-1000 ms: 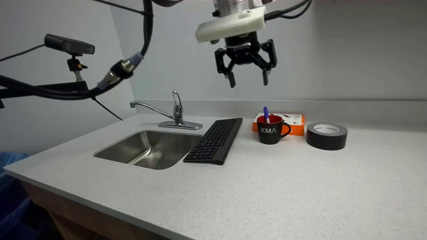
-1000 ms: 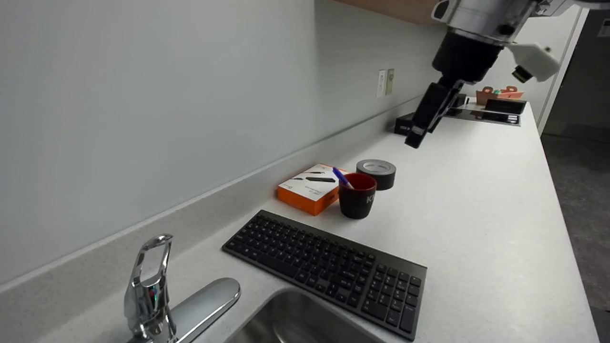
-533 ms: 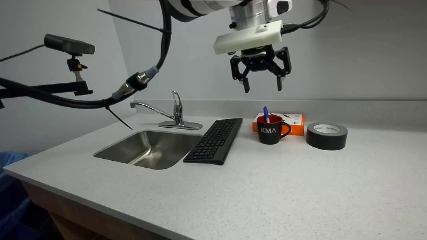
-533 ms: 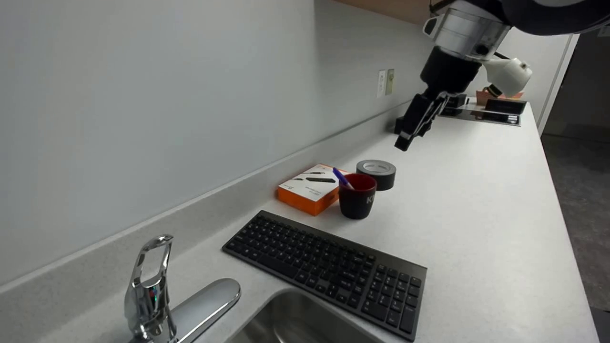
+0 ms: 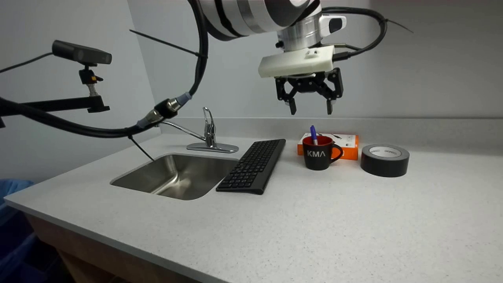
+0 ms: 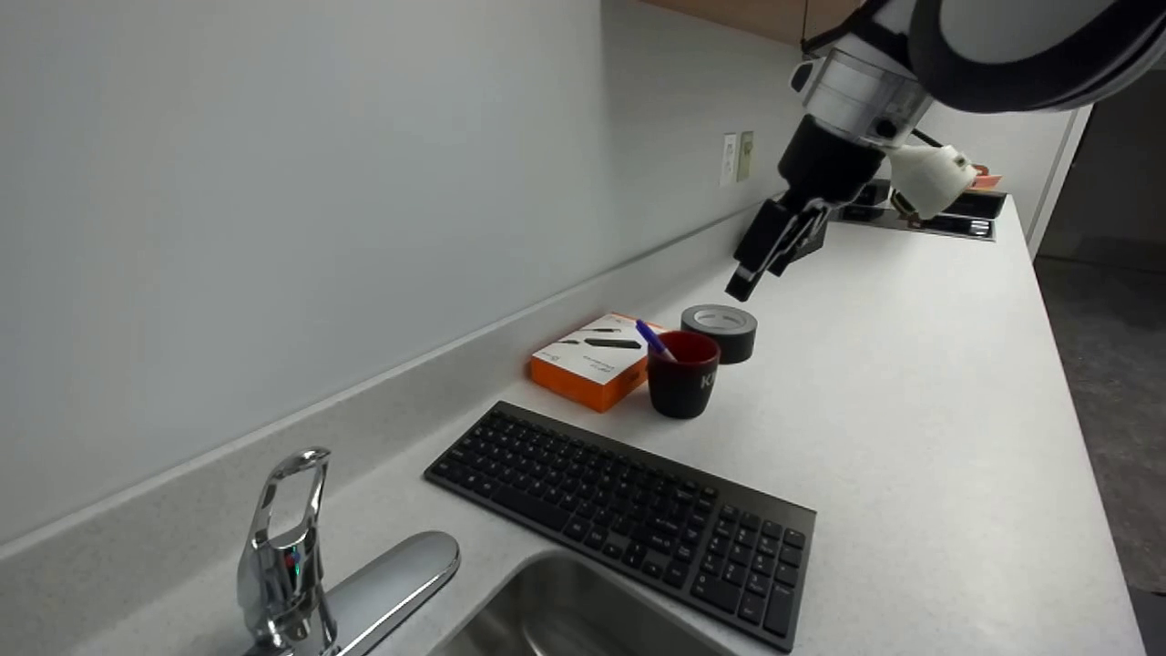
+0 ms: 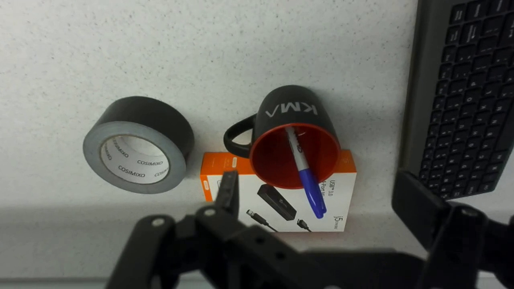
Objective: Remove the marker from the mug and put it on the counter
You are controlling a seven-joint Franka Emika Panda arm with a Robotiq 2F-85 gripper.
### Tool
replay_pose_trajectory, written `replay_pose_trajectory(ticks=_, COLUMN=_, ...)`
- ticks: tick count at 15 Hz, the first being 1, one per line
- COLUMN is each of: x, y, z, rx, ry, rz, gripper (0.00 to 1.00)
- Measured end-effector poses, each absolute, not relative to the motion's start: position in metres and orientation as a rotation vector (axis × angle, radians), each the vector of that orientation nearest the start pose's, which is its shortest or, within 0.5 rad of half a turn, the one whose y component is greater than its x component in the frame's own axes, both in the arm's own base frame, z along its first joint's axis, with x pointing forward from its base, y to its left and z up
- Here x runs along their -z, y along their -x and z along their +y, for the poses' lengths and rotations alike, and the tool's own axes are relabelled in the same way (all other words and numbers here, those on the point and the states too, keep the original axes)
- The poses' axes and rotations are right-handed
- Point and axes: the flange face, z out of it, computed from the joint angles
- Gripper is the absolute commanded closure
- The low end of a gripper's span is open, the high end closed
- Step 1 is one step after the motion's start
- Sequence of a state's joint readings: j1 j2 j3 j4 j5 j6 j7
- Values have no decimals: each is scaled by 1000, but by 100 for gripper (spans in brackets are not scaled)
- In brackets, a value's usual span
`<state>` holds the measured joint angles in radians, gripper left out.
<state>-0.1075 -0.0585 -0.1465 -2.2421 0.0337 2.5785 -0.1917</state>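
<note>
The black mug (image 5: 317, 160) with a red-orange inside stands upright on the light grey counter (image 5: 322, 224); it also shows in an exterior view (image 6: 681, 394) and the wrist view (image 7: 293, 102). The marker (image 7: 311, 190) leans in the mug, its blue cap sticking out over the rim and its white body inside. The cap also shows in both exterior views (image 5: 313, 133) (image 6: 650, 337). My gripper (image 5: 311, 111) is open and empty, above the mug and apart from the marker. In the wrist view its fingers (image 7: 317, 184) stand wide on either side of the marker's cap.
A white and orange box (image 7: 277, 208) lies right behind the mug. A black tape roll (image 5: 385, 160) sits beside the mug's handle. A black keyboard (image 5: 253, 167) lies on the mug's other side, along the steel sink (image 5: 177, 177) and faucet (image 5: 211, 135).
My gripper has moved right and down in an exterior view, and left and down in an exterior view, closer to the mug. It stays open. The mug and marker have not moved.
</note>
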Motion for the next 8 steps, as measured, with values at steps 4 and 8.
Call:
replay_pose_trajectory(ticks=4, x=-409, y=-561, z=-148, rx=738, ry=3103, rz=143, gripper=0)
replay_pose_trajectory(ticks=8, x=-395, y=-591, z=-152, rx=787, ry=3048, rz=185, gripper=0)
